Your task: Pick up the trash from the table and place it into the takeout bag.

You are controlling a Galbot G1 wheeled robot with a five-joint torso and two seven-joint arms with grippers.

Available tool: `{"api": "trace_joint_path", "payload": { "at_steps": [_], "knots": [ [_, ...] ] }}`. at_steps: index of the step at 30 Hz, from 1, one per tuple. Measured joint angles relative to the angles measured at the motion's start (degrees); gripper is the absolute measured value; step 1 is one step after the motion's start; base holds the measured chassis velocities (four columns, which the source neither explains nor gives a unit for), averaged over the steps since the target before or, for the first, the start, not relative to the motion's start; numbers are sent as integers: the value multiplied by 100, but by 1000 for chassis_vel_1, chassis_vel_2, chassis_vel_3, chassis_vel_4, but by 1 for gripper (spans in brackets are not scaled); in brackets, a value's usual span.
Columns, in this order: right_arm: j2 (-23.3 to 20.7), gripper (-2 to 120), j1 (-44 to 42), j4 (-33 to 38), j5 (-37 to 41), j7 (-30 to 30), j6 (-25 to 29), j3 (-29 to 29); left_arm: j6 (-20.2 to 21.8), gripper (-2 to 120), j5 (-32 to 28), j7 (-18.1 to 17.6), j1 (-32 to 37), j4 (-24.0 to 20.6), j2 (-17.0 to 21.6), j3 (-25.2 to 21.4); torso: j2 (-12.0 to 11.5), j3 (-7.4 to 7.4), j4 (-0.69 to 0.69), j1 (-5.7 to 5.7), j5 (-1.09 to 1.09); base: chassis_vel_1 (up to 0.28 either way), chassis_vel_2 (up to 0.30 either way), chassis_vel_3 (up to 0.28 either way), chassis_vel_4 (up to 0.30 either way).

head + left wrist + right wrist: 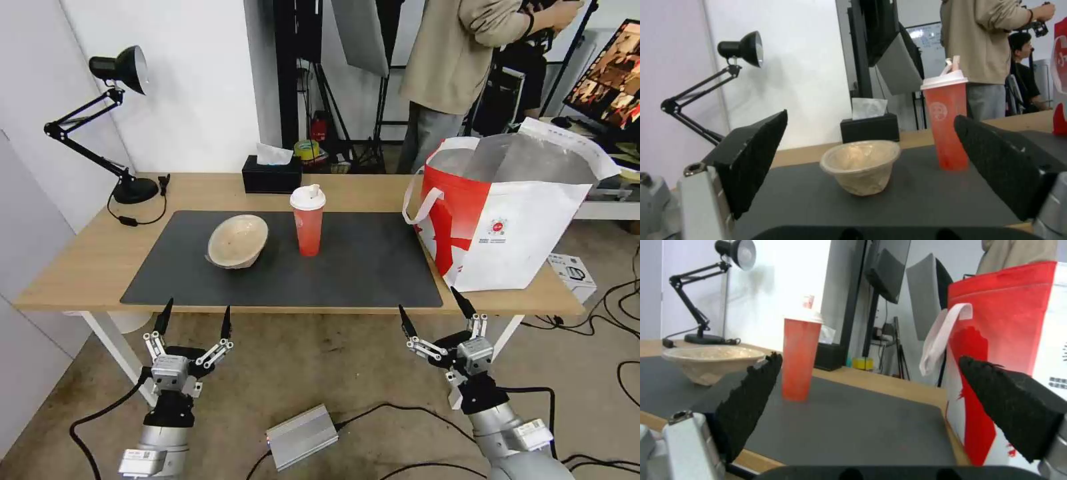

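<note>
Left gripper (194,319): lower left, fingers spread wide, empty
Right gripper (435,309): lower right, spread wide, empty
Beige bowl (237,241): centre-left on mat, directly above left gripper, nearer it
Red cup (307,221): upright, centre
Takeout bag (507,213): right

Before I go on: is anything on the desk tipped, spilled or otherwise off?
The shallow beige bowl sits tilted on the dark grey mat, its rim looking dented. The tall red translucent cup stands upright, lid on. No spill is visible.
</note>
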Motion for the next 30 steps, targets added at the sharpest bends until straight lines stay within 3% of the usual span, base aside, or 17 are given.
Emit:
{"api": "trace_joint_path", "payload": {
  "at_steps": [16, 23, 30],
  "knots": [
    [-315, 100, 553, -9, 140, 6, -522, -511, -263, 100, 60, -5, 281, -61, -55, -174, 0, 0, 0, 0, 0, 0, 0, 0, 0],
    [-842, 100, 1466, -364, 591, 122, -901, -1169, -270, 100, 170, -21, 235, -65, -120, -122, -1, 1, 0, 0, 0, 0, 0, 0, 0],
    [-1063, 100, 2159, -838, 852, 125, -1030, -1397, -266, 100, 268, -24, 208, -16, -226, -104, -1, 1, 0, 0, 0, 0, 0, 0, 0]
  ]
}}
